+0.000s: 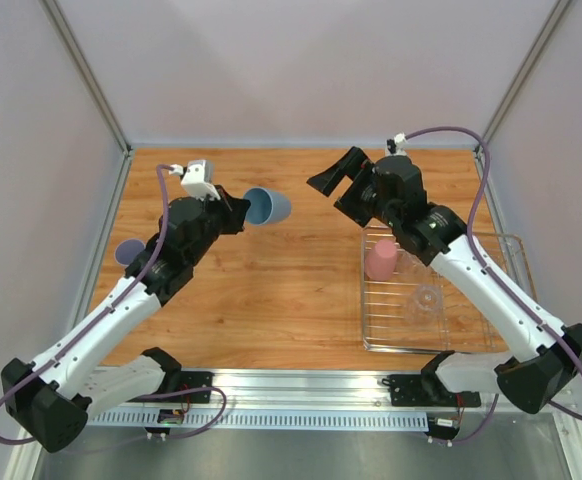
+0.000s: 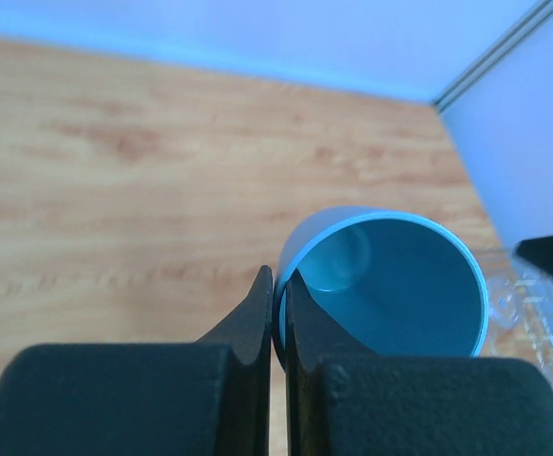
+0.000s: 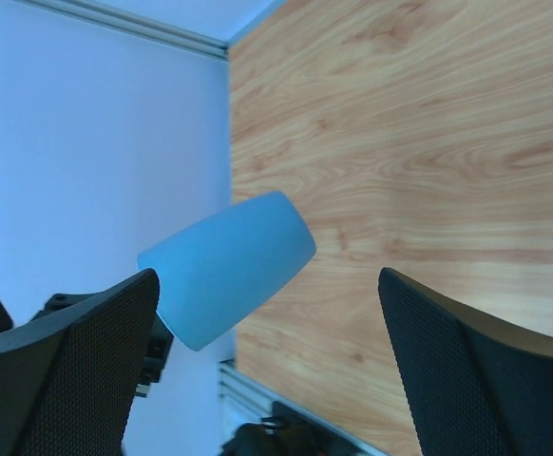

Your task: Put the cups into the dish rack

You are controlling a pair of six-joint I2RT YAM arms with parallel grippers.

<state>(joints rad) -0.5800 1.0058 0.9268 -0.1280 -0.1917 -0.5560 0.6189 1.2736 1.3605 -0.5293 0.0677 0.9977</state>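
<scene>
My left gripper (image 1: 243, 213) (image 2: 278, 313) is shut on the rim of the blue cup (image 1: 268, 206) (image 2: 390, 285), one finger inside and one outside. The cup hangs on its side above the wooden table, its mouth towards the left wrist camera. The right gripper (image 1: 333, 178) (image 3: 267, 285) stands open a short way to the right of the blue cup (image 3: 224, 266), holding nothing. In the dish rack (image 1: 371, 340) at the right stand a pink cup (image 1: 382, 260) and a clear glass tumbler (image 1: 426, 303). A lavender cup (image 1: 128, 251) sits by the table's left edge, partly behind my left arm.
A metal frame rail (image 1: 101, 250) borders the table on the left, with pale walls behind it and at the back. The right arm's forearm (image 1: 481, 280) crosses over the rack's far right part. The rack's wire corner (image 2: 543, 304) shows at the right edge of the left wrist view.
</scene>
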